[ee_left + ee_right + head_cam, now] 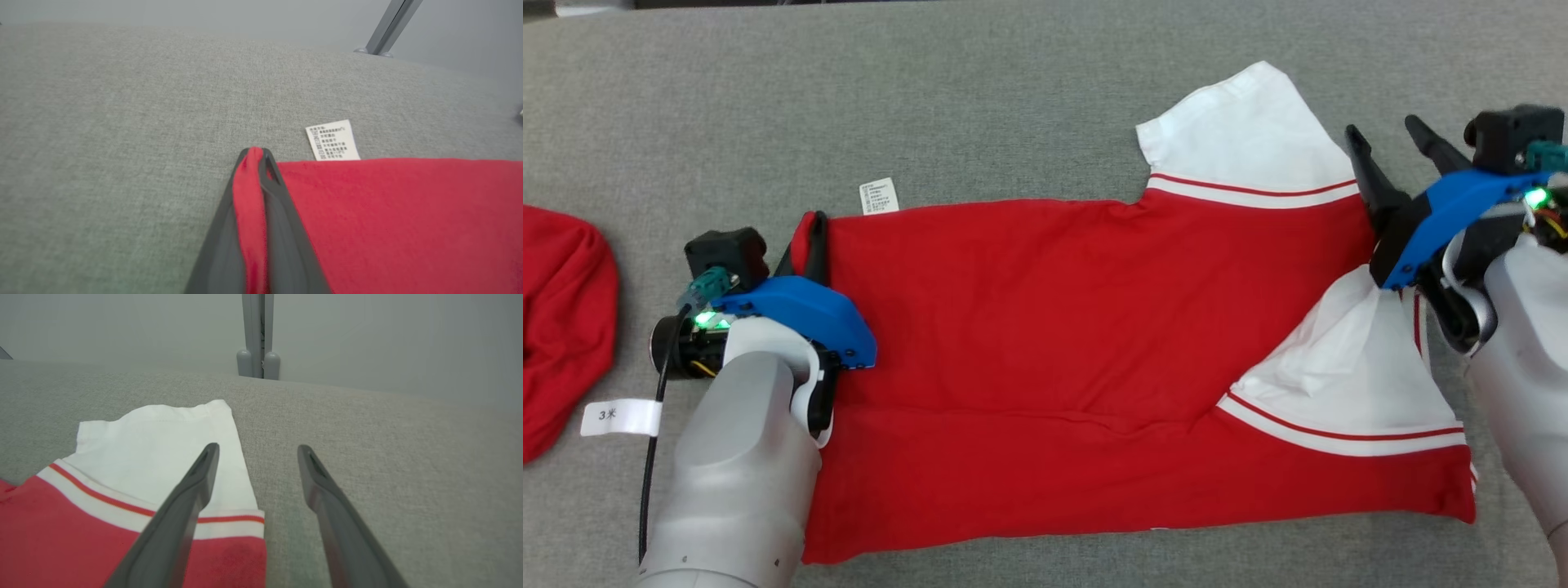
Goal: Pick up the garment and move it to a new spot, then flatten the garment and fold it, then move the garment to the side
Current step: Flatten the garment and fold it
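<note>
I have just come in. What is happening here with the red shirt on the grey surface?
A two-armed robot is working on a red shirt with white sleeves, which lies spread on a grey surface. The left hand is shut on the shirt's far left corner, pinching red fabric between its fingers. The right hand is open beside the far white sleeve and grips nothing. A second red cloth lies apart at the left edge of the head view.

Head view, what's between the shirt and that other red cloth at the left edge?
Head view: the left gripper, shut on the shirt corner, a white tape tag and grey cloth surface.
</note>
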